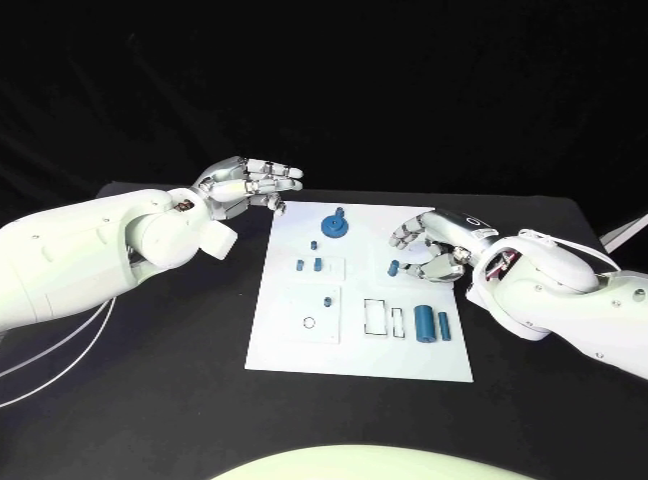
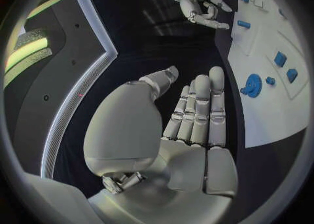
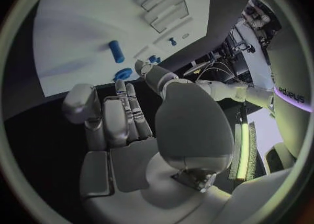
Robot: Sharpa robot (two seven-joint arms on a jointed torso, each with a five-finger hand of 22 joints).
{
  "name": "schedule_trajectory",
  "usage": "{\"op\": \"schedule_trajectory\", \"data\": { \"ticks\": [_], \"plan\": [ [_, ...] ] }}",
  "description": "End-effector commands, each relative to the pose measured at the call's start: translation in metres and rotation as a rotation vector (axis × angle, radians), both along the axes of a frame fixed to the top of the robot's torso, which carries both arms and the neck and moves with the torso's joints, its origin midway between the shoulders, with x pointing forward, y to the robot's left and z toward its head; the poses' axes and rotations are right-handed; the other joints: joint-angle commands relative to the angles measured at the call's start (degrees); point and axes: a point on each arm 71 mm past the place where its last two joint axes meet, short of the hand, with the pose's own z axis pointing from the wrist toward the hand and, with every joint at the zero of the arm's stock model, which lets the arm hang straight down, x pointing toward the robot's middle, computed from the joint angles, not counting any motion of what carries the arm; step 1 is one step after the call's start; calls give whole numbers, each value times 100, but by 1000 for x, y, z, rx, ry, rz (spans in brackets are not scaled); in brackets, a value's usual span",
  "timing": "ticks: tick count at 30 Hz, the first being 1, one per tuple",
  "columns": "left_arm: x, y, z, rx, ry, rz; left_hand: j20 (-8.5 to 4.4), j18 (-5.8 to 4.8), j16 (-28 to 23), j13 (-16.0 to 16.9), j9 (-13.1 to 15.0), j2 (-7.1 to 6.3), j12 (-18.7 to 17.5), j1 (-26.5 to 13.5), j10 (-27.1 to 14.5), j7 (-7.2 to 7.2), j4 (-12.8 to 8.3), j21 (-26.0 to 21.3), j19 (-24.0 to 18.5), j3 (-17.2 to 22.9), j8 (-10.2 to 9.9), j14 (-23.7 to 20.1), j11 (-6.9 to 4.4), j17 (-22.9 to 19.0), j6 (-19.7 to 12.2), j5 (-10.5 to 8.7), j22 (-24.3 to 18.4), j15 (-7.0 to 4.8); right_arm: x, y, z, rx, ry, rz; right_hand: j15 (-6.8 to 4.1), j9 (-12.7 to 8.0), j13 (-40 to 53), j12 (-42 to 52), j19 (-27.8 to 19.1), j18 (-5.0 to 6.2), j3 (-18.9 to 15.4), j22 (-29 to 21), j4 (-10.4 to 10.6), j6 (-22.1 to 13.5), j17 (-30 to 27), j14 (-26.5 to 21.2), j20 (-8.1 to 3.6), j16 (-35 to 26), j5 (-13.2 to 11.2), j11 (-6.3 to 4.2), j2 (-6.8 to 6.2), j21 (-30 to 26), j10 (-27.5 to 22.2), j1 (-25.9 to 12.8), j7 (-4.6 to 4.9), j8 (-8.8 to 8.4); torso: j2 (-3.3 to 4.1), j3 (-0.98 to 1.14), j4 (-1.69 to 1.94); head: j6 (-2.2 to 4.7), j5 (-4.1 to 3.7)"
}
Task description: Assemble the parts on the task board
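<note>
The task board (image 1: 360, 345) lies mid-counter (image 1: 166, 400), dark open surface all round; blue parts (image 1: 432, 323) sit on it. The left hand (image 1: 245, 187) hovers off its far-left corner, fingers loosely apart, empty; the right hand (image 1: 437, 245) hangs over its right edge, fingers curled, holding nothing.

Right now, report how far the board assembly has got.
Early stage, by the look of it. Done: nothing clearly; the round blue gear-like part may be seated, but I cannot tell. In hand: nothing; the left hand and right hand hover empty. Left: the small blue cylinder and two larger blue cylinders lying loose on the white task board.
</note>
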Motion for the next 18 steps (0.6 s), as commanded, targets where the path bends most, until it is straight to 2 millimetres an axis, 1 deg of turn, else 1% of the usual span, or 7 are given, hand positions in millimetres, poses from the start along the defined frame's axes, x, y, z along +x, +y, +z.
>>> {"op": "schedule_trajectory", "data": {
  "ticks": [1, 2, 5, 10, 14, 17, 18],
  "plan": [
    [0, -2, 1, -4, -1, -6, 1, -94, -48, -60, -84, 88, 71, 5, -113, 39, 45, -99, -29, -112, 81, -59, 8, -62, -41, -17, -65, 11, 5, -4, -2, -31, 12, -1, 25, 4, -51, 155, -182, 133, -495, -41, 112, -54, -62, -81, 0, 14, 97, 12, 16, -76, -302, 175, -50, -93, 9, 5, 4, 9, -12],
    [0, -2, 1, -4, -1, -6, 1, -94, -48, -60, -84, 88, 71, 5, -113, 39, 45, -99, -29, -112, 81, -59, 8, -62, -41, -17, -65, 11, 6, -4, -3, -38, 15, -2, 36, -1, -63, 224, -176, 135, -613, -43, 178, -42, -79, -88, 0, 21, 95, 12, 49, -88, -357, 256, -59, -112, 8, 5, 4, 8, -10],
    [-1, -2, 1, -4, 0, -6, 2, -94, -49, -59, -87, 91, 81, 5, -115, 40, 49, -108, -26, -127, 87, -62, 9, -65, -41, -19, -74, 12, 9, -5, -6, -58, 25, -3, 38, -6, -71, 285, -169, 134, -687, -40, 229, -28, -81, -87, 1, 33, 93, 12, 71, -92, -389, 325, -61, -125, 9, 5, 5, 9, -5],
    [-1, -1, 1, -4, 0, -6, 2, -94, -49, -59, -87, 91, 81, 5, -115, 40, 49, -108, -26, -127, 87, -62, 9, -65, -41, -19, -74, 12, 12, -2, -10, -74, 37, 1, 21, -10, -66, 402, -109, 119, -689, 28, 277, 4, -33, -55, -9, 77, 80, -9, 103, -20, -338, 389, -44, -136, 11, 1, 7, -1, 1],
    [-1, -2, 0, -4, 0, -7, 2, -94, -49, -59, -87, 91, 81, 5, -115, 40, 49, -108, -26, -127, 87, -62, 9, -65, -41, -19, -74, 12, 13, 2, -12, -73, 37, 5, -8, -17, -66, 537, -31, 99, -595, 111, 311, 62, 26, -6, -35, 129, 53, -42, 126, 70, -259, 428, -17, -143, 8, 0, 6, -3, 3],
    [-1, -2, 0, -4, 0, -7, 2, -94, -49, -59, -87, 91, 81, 5, -115, 40, 49, -108, -26, -127, 87, -62, 9, -65, -41, -19, -74, 12, 14, 5, -14, -73, 39, 8, -41, -29, -71, 652, 66, 70, -419, 225, 336, 116, 113, 54, -66, 188, 24, -76, 137, 197, -144, 421, 9, -156, 10, 3, 8, -6, 2],
    [-1, -2, 0, -4, 0, -8, 2, -94, -49, -59, -87, 91, 81, 5, -115, 40, 49, -108, -26, -127, 87, -62, 9, -65, -41, -19, -74, 12, 14, 6, -14, -73, 39, 8, -55, -39, -84, 702, 111, 56, -278, 280, 350, 149, 125, 71, -82, 200, -8, -91, 130, 255, -75, 396, 13, -167, 10, 2, 7, -8, 1]
  ]
}}
